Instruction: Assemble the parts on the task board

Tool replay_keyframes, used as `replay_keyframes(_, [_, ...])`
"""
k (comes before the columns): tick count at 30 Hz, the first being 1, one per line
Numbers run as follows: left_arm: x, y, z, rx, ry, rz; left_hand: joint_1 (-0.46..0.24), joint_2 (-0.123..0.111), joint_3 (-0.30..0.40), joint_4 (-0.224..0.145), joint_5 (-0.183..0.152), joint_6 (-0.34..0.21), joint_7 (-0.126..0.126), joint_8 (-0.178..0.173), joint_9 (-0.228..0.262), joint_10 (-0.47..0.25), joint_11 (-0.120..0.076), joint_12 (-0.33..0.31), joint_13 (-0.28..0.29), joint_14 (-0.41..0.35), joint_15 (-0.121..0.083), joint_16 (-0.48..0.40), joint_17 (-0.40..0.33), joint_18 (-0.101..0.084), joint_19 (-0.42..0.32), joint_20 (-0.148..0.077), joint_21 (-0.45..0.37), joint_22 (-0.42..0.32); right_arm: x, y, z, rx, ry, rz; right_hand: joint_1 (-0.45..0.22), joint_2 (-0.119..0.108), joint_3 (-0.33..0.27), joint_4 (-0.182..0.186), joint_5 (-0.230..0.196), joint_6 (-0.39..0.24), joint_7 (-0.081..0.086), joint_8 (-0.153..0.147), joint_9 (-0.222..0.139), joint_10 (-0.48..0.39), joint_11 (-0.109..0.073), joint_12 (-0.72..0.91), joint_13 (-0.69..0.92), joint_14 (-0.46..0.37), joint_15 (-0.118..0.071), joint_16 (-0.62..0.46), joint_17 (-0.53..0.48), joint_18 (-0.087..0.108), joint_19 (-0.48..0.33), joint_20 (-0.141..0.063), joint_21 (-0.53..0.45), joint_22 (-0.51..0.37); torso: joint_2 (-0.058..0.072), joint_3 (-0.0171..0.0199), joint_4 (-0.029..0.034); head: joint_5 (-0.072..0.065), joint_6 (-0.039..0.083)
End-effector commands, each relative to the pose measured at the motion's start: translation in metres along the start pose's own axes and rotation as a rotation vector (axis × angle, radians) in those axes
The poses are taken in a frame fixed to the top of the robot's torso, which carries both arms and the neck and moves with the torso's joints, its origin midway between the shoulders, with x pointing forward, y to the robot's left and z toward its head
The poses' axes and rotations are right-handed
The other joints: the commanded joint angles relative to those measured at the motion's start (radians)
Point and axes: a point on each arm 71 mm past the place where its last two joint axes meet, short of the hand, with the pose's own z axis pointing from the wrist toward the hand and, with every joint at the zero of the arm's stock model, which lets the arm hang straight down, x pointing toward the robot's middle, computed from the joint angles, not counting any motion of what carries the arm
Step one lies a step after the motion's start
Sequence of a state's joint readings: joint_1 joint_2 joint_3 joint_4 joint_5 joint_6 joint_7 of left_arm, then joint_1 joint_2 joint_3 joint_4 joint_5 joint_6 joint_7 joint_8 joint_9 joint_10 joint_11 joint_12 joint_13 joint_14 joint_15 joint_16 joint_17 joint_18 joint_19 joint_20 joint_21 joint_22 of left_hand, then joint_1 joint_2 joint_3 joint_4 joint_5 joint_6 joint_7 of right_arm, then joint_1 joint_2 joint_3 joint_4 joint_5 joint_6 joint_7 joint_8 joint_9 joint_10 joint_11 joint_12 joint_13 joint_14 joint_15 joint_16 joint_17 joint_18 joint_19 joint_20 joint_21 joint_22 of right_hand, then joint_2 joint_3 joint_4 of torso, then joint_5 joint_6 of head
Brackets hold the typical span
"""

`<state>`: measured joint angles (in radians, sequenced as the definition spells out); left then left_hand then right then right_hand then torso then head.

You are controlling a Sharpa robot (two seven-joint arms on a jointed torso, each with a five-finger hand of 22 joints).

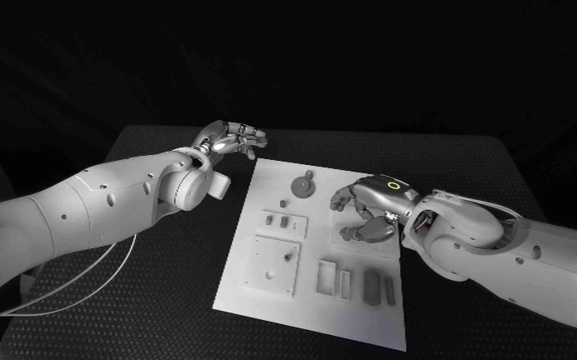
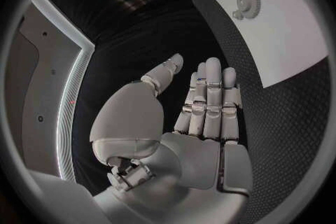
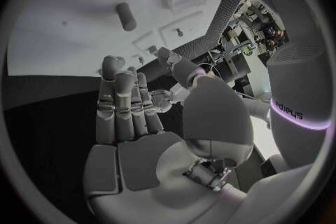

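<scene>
where a round toothed part (image 1: 304, 185) lies, the task board (image 1: 315, 310) is flat.

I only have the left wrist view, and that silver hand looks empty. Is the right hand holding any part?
Observer: No. The silver right hand shows a bare palm, with nothing between its fingers.
Operator: Where is it?
Observer: Over the right edge of the white flat task board, about midway along it.
Operator: Any loose part I could pick up?
Observer: A dark grey cylindrical peg stands upright on the board, apart from the hand.
</scene>
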<state>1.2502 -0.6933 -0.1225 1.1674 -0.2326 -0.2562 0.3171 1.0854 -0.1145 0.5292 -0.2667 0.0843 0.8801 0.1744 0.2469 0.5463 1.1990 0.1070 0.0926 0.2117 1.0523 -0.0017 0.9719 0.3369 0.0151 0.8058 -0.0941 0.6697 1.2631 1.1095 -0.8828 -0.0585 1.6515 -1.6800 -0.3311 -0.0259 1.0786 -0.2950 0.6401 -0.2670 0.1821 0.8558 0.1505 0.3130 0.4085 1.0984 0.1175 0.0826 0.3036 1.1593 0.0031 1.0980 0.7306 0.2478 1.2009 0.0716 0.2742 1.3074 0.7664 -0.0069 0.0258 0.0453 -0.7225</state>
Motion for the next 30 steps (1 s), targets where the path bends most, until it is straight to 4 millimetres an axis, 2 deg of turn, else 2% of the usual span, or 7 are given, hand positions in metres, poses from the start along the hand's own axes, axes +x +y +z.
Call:
replay_keyframes(1, [0.003, -0.002, 0.001, 0.011, 0.017, -0.011, -0.007, 0.003, -0.002, 0.003, -0.002, -0.007, -0.002, -0.006, -0.001, -0.007, 0.000, -0.004, -0.001, 0.003, 0.001, -0.005, 0.001, 0.016, 0.009, -0.006, -0.004, 0.001, 0.007, -0.010, -0.004, 0.045, 0.104, -0.045, -0.014, -0.001, -0.027, -0.006, -0.011, -0.015, -0.016, -0.008, -0.004, -0.034, 0.012, -0.013, -0.009, -0.024, 0.014, 0.001, -0.006, 0.014, -0.019, 0.008, -0.012, 0.017, 0.001, 0.0003, 0.0014, -0.004, 0.001])
replay_keyframes(6, [0.002, -0.001, 0.001, 0.011, 0.015, -0.010, -0.007, 0.003, -0.002, 0.003, -0.002, -0.007, -0.002, -0.006, -0.001, -0.007, 0.000, -0.004, -0.001, 0.003, 0.001, -0.005, 0.001, 0.016, 0.009, -0.006, -0.005, 0.002, 0.008, -0.020, -0.012, 0.071, 0.120, -0.069, -0.025, -0.001, -0.060, -0.002, -0.040, -0.030, -0.043, -0.005, -0.003, -0.076, 0.022, 0.001, -0.026, -0.059, 0.025, 0.019, -0.010, 0.014, -0.044, 0.018, -0.021, 0.022, 0.002, 0.0007, 0.0018, -0.009, -0.003])
replay_keyframes(11, [0.002, -0.001, 0.001, 0.010, 0.016, -0.010, -0.007, 0.004, -0.002, 0.004, -0.002, -0.007, -0.002, -0.006, -0.001, -0.008, 0.000, -0.003, -0.001, 0.002, 0.001, -0.005, 0.002, 0.016, 0.009, -0.005, -0.005, 0.002, 0.014, -0.023, -0.014, 0.080, 0.140, -0.071, -0.025, 0.001, -0.074, 0.000, -0.041, -0.038, -0.043, -0.004, -0.003, -0.083, 0.022, 0.014, -0.031, -0.066, 0.024, 0.030, -0.016, 0.014, -0.046, 0.019, -0.020, 0.023, 0.002, -0.0003, 0.0004, -0.006, -0.004])
replay_keyframes(14, [0.002, -0.001, 0.001, 0.010, 0.016, -0.010, -0.007, 0.004, -0.002, 0.004, -0.002, -0.007, -0.002, -0.006, -0.001, -0.008, 0.000, -0.004, -0.001, 0.002, 0.001, -0.005, 0.002, 0.016, 0.009, -0.005, -0.005, 0.002, 0.017, -0.023, -0.012, 0.078, 0.134, -0.078, -0.018, 0.003, -0.072, 0.003, -0.042, -0.037, -0.042, -0.001, -0.002, -0.081, 0.020, 0.022, -0.032, -0.067, 0.022, 0.034, -0.019, 0.014, -0.045, 0.019, -0.019, 0.023, 0.002, 0.0000, 0.0004, -0.009, -0.004])
replay_keyframes(18, [0.002, -0.001, 0.001, 0.010, 0.017, -0.011, -0.007, 0.004, -0.002, 0.004, -0.002, -0.007, -0.002, -0.006, -0.001, -0.008, 0.000, -0.004, -0.001, 0.002, 0.001, -0.005, 0.002, 0.016, 0.009, -0.005, -0.005, 0.002, 0.022, -0.021, -0.007, 0.062, 0.127, -0.087, 0.043, -0.001, -0.002, 0.032, -0.125, -0.025, -0.037, 0.012, 0.001, -0.074, 0.013, 0.061, -0.040, -0.062, 0.014, 0.050, -0.040, 0.014, -0.036, 0.016, -0.015, 0.021, 0.002, 0.0007, 0.0035, -0.009, -0.007])
replay_keyframes(24, [0.001, -0.001, 0.001, 0.010, 0.016, -0.010, -0.007, 0.006, -0.002, 0.004, -0.002, -0.007, -0.002, -0.006, -0.001, -0.008, 0.001, -0.004, -0.001, 0.002, 0.001, -0.005, 0.002, 0.016, 0.010, -0.005, -0.005, 0.002, 0.028, -0.015, -0.004, 0.035, 0.122, -0.079, 0.083, 0.002, 0.085, 0.061, -0.133, 0.019, -0.033, 0.038, 0.008, -0.014, -0.011, 0.118, -0.033, -0.045, -0.007, 0.067, -0.056, 0.014, -0.019, 0.010, -0.005, 0.024, 0.003, -0.0015, 0.0037, -0.009, -0.011])
replay_keyframes(30, [0.002, -0.001, 0.001, 0.010, 0.018, -0.011, -0.007, 0.006, -0.002, 0.005, -0.002, -0.008, -0.002, -0.006, -0.001, -0.008, 0.001, -0.003, -0.001, 0.002, 0.001, -0.006, 0.002, 0.016, 0.010, -0.005, -0.005, 0.002, 0.029, -0.012, -0.003, 0.026, 0.119, -0.080, 0.090, 0.007, 0.118, 0.076, -0.134, 0.053, -0.017, 0.058, 0.014, 0.033, -0.025, 0.156, -0.026, -0.029, -0.021, 0.078, -0.067, 0.014, -0.006, 0.002, 0.009, 0.025, 0.002, -0.0016, 0.0032, -0.009, -0.014])
